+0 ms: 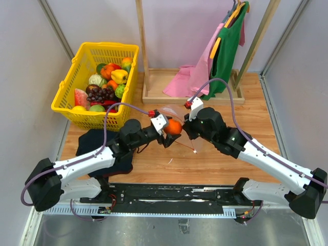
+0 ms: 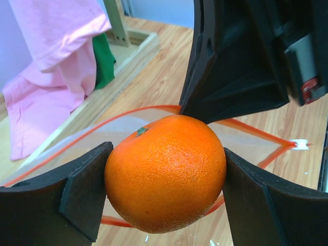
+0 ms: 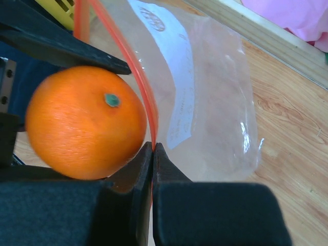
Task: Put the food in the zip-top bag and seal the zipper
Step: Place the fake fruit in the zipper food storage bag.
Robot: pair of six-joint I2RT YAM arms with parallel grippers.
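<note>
Orange [image 2: 165, 173] clamped between the left gripper's [image 1: 166, 130] widely spread jaws, at the mouth of the zip-top bag [image 3: 215, 102], which the right gripper [image 3: 154, 154] holds up.

We see the right jaws pressed together on the zipper [image 3: 138, 66], though the fingers cover the pinched spot itself. From the left wrist the red-orange strip shows behind the fruit and again below it, but whether the orange has passed the rim we cannot tell. The black pads [image 2: 84, 197] hide its flanks. From above the clear bag is nearly invisible between the two arms. Its lower edge shows in the right wrist view. The rest of the food lies heaped in a yellow basket [image 1: 77, 82] well to the left, with the lower pieces buried.
</note>
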